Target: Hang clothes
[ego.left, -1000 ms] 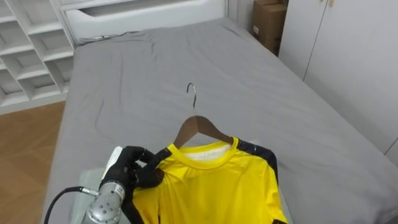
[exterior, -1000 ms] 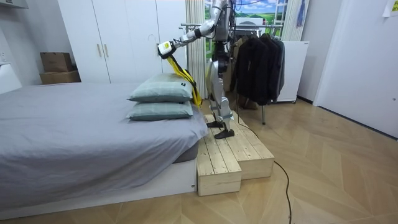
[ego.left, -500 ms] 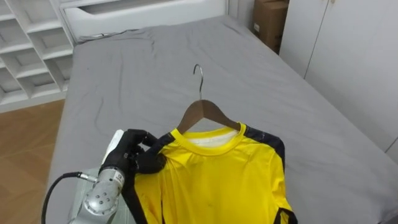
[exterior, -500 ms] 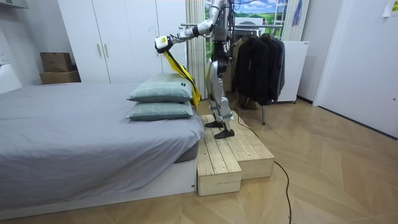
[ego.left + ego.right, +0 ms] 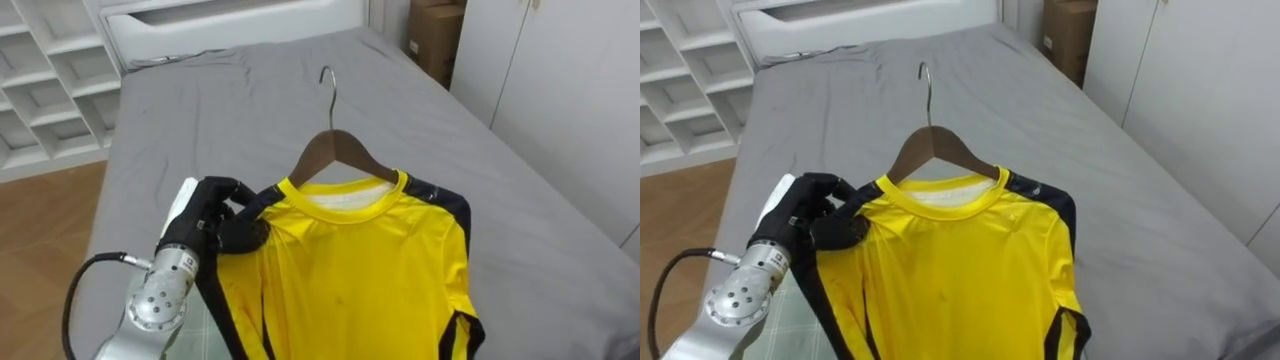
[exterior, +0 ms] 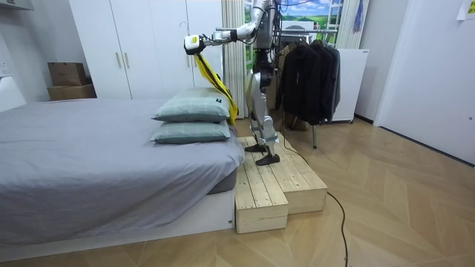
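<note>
**One-sided hold could spill the shirt**

The left hand [image 5: 205, 225] has its fingers curled tight on one shoulder of the shirt [image 5: 340, 280] and holds it up over the bed [image 5: 200, 110]. Gripped off-centre, the hanger [image 5: 335, 150] may tip and the far shoulder slide off. A swinging hook could snag the dark clothes [image 6: 306, 74].
</note>
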Robot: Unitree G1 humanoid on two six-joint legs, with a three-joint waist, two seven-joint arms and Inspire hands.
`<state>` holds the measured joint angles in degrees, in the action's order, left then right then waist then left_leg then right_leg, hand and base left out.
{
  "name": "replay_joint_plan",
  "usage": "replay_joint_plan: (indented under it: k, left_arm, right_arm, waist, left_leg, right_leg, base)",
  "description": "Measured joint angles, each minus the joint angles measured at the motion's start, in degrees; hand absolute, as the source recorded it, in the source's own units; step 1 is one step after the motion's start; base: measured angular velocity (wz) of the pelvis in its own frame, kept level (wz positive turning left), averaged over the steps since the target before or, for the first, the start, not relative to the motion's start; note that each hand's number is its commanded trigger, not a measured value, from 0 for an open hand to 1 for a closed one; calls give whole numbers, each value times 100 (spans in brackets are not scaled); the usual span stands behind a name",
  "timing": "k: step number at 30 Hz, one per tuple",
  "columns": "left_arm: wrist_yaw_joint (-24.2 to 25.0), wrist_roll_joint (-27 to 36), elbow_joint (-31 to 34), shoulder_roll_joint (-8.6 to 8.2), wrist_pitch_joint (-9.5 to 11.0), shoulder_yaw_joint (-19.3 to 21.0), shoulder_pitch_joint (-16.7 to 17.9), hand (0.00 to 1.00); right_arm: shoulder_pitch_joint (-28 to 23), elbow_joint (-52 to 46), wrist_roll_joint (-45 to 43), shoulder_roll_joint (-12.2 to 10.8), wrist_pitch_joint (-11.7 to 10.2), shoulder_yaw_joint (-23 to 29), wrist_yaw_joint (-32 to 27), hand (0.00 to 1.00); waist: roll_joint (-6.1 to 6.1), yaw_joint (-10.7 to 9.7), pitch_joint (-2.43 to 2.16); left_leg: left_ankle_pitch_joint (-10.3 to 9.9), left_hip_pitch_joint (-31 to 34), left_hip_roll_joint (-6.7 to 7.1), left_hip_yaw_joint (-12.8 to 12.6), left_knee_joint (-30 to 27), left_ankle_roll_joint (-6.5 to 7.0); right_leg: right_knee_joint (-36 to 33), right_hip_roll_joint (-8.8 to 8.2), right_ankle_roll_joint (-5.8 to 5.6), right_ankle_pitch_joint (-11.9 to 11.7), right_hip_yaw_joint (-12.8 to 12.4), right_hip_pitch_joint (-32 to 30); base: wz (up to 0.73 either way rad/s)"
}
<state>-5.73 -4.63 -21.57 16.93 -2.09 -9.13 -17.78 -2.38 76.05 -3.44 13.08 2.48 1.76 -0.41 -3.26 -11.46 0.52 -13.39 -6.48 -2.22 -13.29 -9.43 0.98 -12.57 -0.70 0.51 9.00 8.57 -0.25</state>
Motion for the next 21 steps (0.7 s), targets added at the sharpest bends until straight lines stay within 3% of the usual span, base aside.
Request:
replay_joint_plan:
  k: [7,10,13,21]
  left_arm:
    - [-216,-188,403,416,1,-1,2,100]
    - [-305,-261,407,424,1,-2,3,100]
    - [-437,-501,479,447,-8,-3,18,100]
    - [-504,-749,642,436,-13,-2,82,100]
  right_arm:
    - [83,-760,-856,264,-23,537,-707,0]
    - [227,-1082,-1452,343,-163,642,-1171,0]
    - [229,-1863,-2153,361,-167,650,-1534,0]
    - [212,-4241,-3500,366,-248,669,-2292,0]
  waist:
    - [135,77,-67]
    - [198,73,-76]
    - [252,128,-74]
    - [243,195,-79]
  left_leg:
    - [1,-11,-9,24,-9,1]
    - [1,-11,1,93,-14,1]
    - [9,8,6,85,-16,12]
    - [12,-10,-2,88,-15,16]
  right_leg:
    - [-11,5,3,-2,25,30]
    - [-12,-20,3,-2,115,62]
    - [7,-26,3,-2,126,65]
    - [11,-19,2,-4,113,74]
  base:
    - [1]
    - [13]
    - [4]
    - [-1]
